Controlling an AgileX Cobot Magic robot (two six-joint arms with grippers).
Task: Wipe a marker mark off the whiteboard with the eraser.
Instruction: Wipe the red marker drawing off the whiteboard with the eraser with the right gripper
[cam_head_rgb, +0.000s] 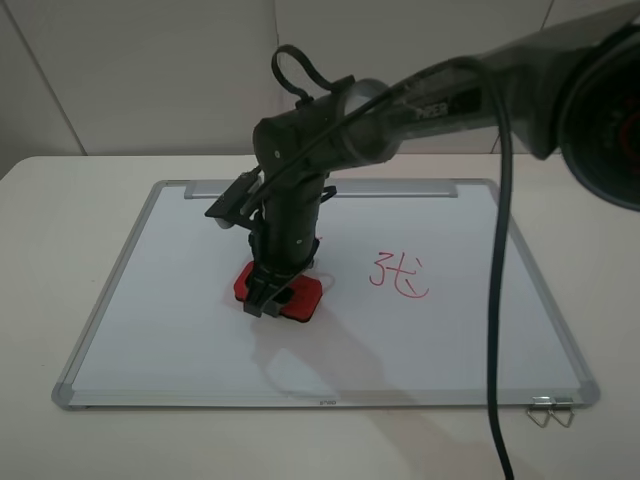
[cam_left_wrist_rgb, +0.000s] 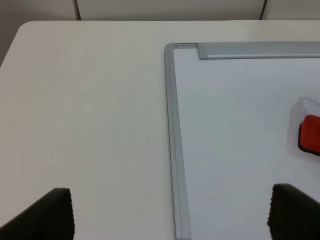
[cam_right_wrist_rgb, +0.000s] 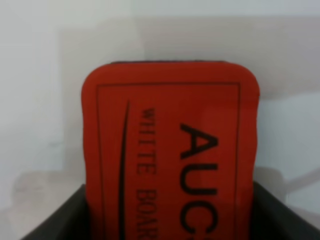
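The whiteboard (cam_head_rgb: 170, 310) lies flat on the table. My right gripper (cam_head_rgb: 268, 296) reaches across the middle and is shut on the red eraser (cam_head_rgb: 302, 298), pressing it down on the board left of centre. The right wrist view shows the eraser (cam_right_wrist_rgb: 170, 150) with its dark lettering between the two dark fingers (cam_right_wrist_rgb: 55, 222). A small red bit of another marker mark peeks out just right of my right gripper; the arm and eraser cover the spot beside it. My left gripper (cam_left_wrist_rgb: 170, 215) is open above the table beside the whiteboard (cam_left_wrist_rgb: 235, 110), its fingertips (cam_left_wrist_rgb: 50, 212) far apart. The eraser (cam_left_wrist_rgb: 311, 133) peeks in at that view's edge.
A small red "3t"-like scribble (cam_head_rgb: 398, 275) sits right of the eraser. The silver tray bar (cam_head_rgb: 400, 188) runs along the far edge. A metal binder clip (cam_head_rgb: 550, 410) lies at the near right corner. A black cable (cam_head_rgb: 497, 300) hangs over the right side.
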